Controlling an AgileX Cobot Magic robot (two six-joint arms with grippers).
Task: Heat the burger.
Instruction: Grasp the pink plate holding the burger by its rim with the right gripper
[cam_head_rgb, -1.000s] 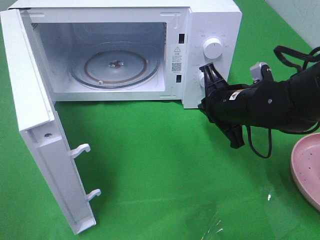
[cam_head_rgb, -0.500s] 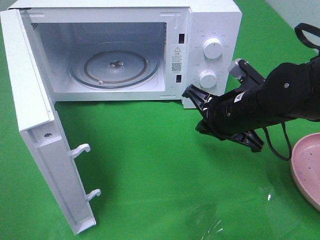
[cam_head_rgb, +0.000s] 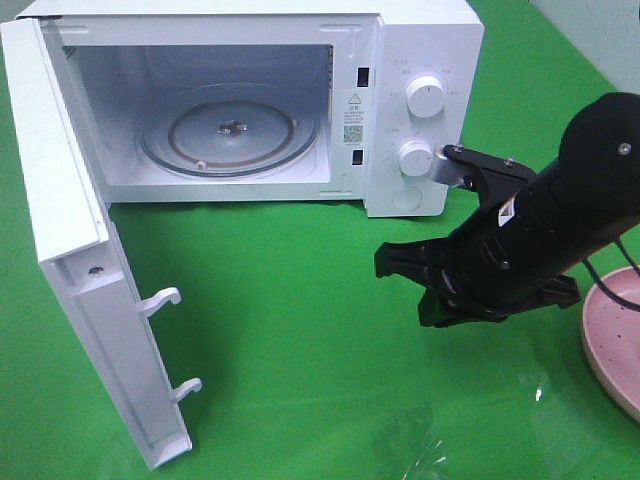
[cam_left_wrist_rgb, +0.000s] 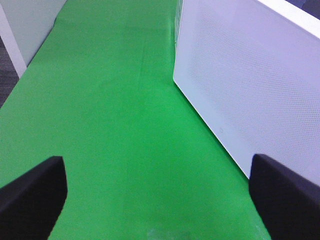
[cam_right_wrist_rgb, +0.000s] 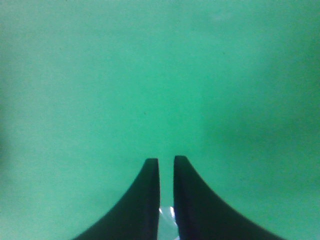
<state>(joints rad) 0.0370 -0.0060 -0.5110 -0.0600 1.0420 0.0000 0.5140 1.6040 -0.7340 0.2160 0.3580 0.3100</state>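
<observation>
A: Starting from the left, what is the left gripper (cam_left_wrist_rgb: 157, 192) doing?

B: It is hovering over the green cloth (cam_head_rgb: 300, 330) just beside the swung-out door (cam_head_rgb: 90, 300); its fingers are standing wide apart, holding nothing.

A: And the microwave (cam_head_rgb: 420, 60)?

B: It is standing open; the glass turntable (cam_head_rgb: 230, 130) is lying bare inside.

A: The right gripper (cam_head_rgb: 405, 290)?

B: It is hanging in front of the control panel, above the cloth; its fingers are standing only a thin slit apart, gripping nothing.

A: Where is the burger?

B: No view is showing it; the part of the pink plate (cam_head_rgb: 610, 340) at the far right edge is lying bare, so I cannot tell where it is sitting.

A: How am I expecting it to handle?

B: I am judging it light, soft and stacked; a hard squeeze is likely to crush the bun or slide the layers; I am favouring a gentle hold low across the whole stack.
</observation>
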